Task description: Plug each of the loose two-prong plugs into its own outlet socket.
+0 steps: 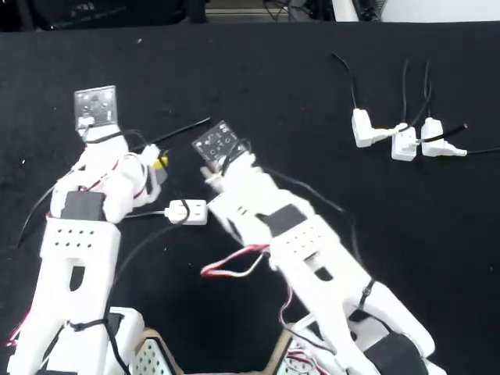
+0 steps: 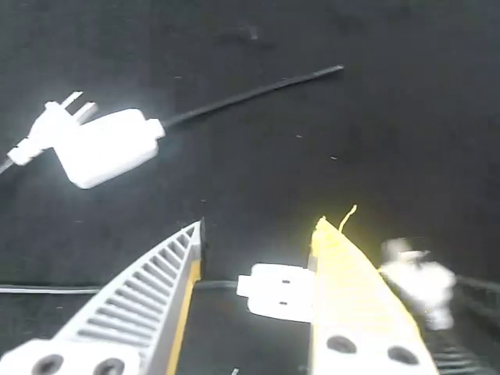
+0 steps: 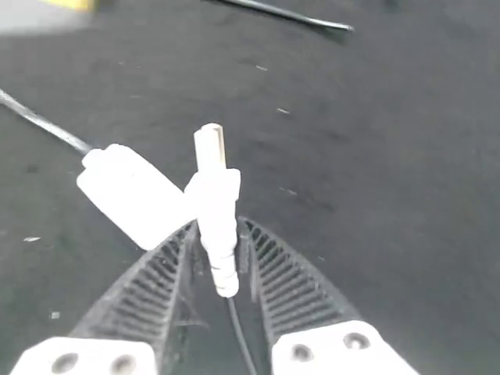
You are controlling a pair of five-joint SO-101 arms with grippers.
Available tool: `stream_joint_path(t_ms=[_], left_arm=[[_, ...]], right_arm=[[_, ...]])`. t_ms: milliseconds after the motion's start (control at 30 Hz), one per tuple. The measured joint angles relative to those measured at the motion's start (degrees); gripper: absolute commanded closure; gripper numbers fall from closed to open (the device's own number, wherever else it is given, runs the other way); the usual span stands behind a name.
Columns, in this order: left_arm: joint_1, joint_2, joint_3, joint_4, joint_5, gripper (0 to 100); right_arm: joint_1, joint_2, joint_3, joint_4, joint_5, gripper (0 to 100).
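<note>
My right gripper (image 3: 217, 226) is shut on a white two-prong plug (image 3: 215, 195), prongs pointing away from the wrist. A white outlet socket (image 3: 133, 203) with a black cable lies right beside that plug. From above, the right gripper (image 1: 209, 176) is mid-table, with a white socket (image 1: 187, 211) just in front of it. My left gripper (image 1: 155, 166), one finger yellow, is a little to the left. It stands open (image 2: 258, 226) over a white socket (image 2: 273, 291) lying between its fingers. Farther off lies another white block (image 2: 105, 147) with a bare-pronged plug (image 2: 51, 125) at its end.
At the back right, three white plug-and-socket pieces (image 1: 361, 127) (image 1: 404, 143) (image 1: 433, 139) lie together, short black cables trailing off them. A loose black cable (image 1: 180, 130) runs across the black table behind the grippers. Red and white arm wires (image 1: 230, 266) hang near the front.
</note>
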Motion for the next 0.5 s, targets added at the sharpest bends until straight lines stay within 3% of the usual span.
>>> stream_joint_path(t_ms=[200, 500], left_arm=[[2.9, -0.09, 1.32, -3.08, 0.97, 78], [3.08, -4.75, 11.78, -8.88, 1.05, 78]], right_arm=[[-5.89, -0.09, 0.79, -2.02, -0.44, 98.8], [-6.86, -4.4, 2.9, -2.02, -0.97, 98.8]])
